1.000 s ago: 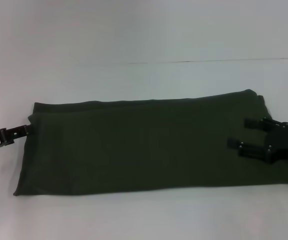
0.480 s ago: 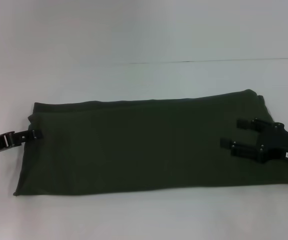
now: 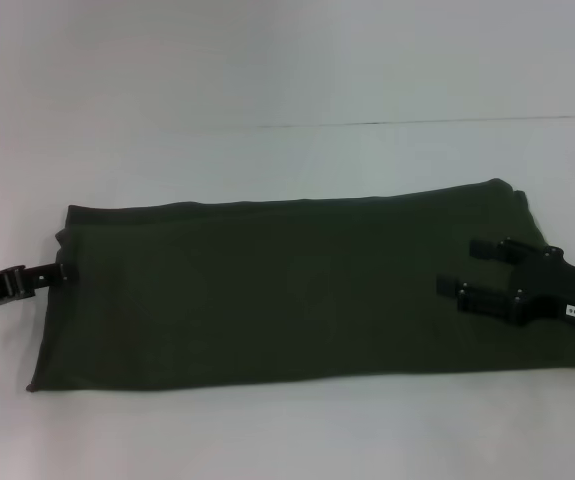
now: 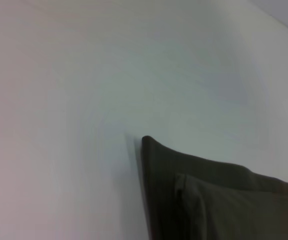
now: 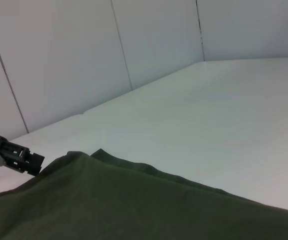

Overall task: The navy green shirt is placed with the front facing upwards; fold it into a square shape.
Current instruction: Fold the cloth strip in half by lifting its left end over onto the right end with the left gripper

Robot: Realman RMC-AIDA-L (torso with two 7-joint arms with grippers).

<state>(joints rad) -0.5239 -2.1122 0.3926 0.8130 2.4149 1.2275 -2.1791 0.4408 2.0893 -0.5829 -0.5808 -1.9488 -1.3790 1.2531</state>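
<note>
The navy green shirt lies flat on the white table as a long folded rectangle, plain side up, with no lettering or collar showing. My right gripper hovers open over the shirt's right end, its two fingers spread and pointing left. My left gripper sits at the shirt's left edge, about halfway along it, and touches or just overlaps the cloth. The left wrist view shows a layered corner of the shirt. In the right wrist view the shirt fills the foreground, with the left gripper at its far edge.
The white table runs far behind the shirt, with a seam line across it. White wall panels stand beyond the table in the right wrist view. A narrow strip of table lies in front of the shirt.
My right gripper has slid a little to the left over the shirt. My left gripper pushed in over the left edge, then eased back slightly. The shirt has not moved.
</note>
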